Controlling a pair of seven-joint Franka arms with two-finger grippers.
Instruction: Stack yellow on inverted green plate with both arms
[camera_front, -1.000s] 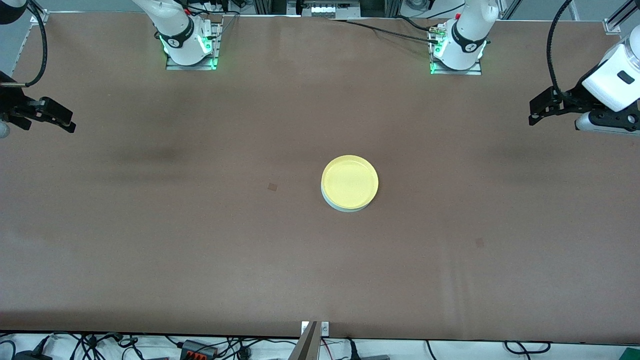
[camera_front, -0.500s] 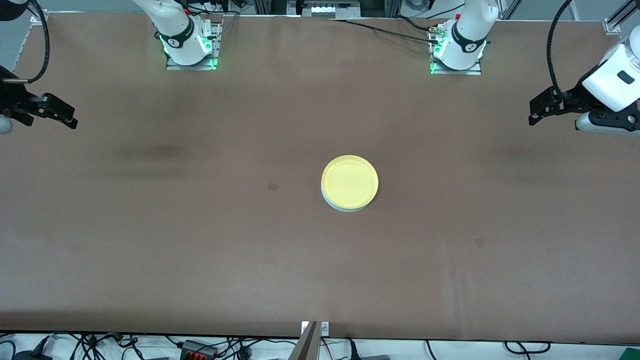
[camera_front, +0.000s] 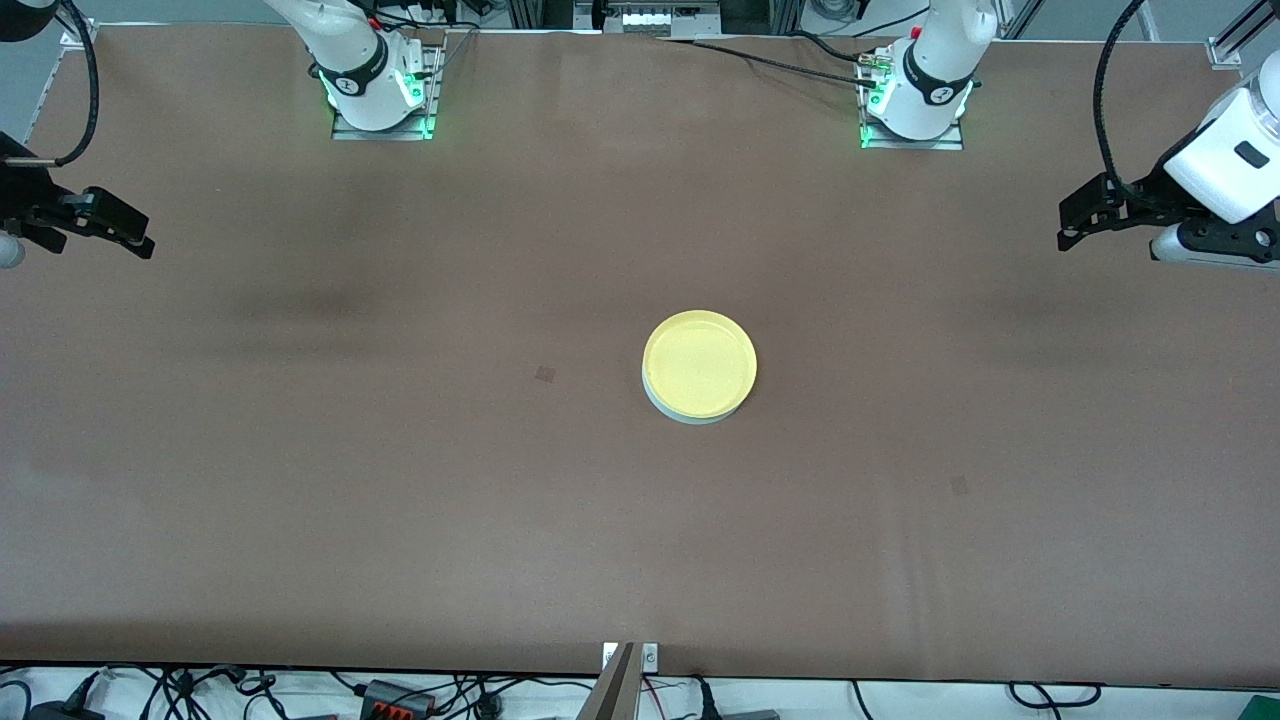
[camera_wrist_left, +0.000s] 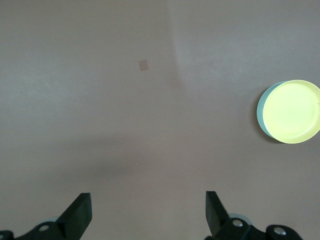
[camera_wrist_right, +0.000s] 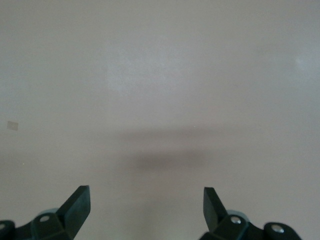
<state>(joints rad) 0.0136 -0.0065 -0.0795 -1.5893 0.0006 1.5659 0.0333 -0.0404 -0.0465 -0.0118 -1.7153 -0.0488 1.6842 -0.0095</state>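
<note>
Yellow plate (camera_front: 699, 362): sits on top of the green plate (camera_front: 690, 414), near the middle of the surface (camera_front: 400, 480), well apart from every edge.
Green plate: only a pale crescent shows under the yellow one; it looks inverted, though I cannot be sure from this sliver.
Change: between a second ago and now the right tool (camera_front: 100, 225) has hardly moved; the stack and the left tool (camera_front: 1085, 215) have not moved.
Meaning: the stacking looks done, with both arms pulled away.
Right tool: up over the surface at the right arm's end edge, fingers spread wide, holding nothing.
Left tool: over the left arm's end edge, fingers wide apart, empty.
Open room: bare surface all around the stack, out to each edge and corner.
</note>
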